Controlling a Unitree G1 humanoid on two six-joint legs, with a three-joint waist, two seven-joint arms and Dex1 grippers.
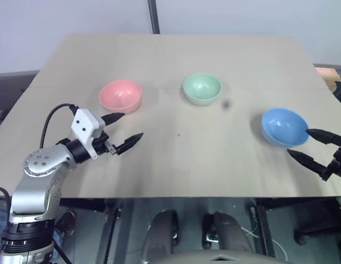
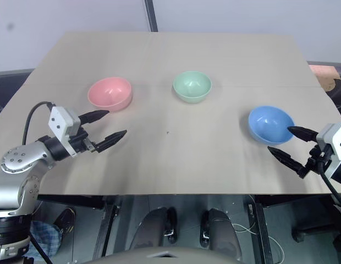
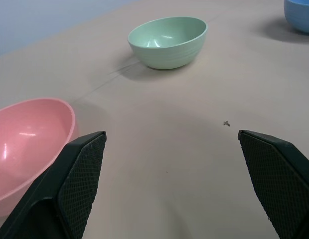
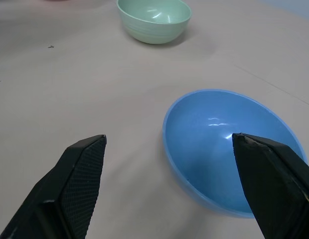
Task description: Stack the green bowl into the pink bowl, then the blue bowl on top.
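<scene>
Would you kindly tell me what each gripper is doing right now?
Left gripper: open, holding nothing.
Right gripper: open, holding nothing, beside the blue bowl.

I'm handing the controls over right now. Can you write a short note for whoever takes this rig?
Left gripper: open, holding nothing, beside the pink bowl.
Right gripper: open, holding nothing, at the blue bowl.
Green bowl stands between them, farther back on the table; all three bowls sit apart, upright.
Done: nothing stacked.
Left: green into pink, then blue on top.
</scene>
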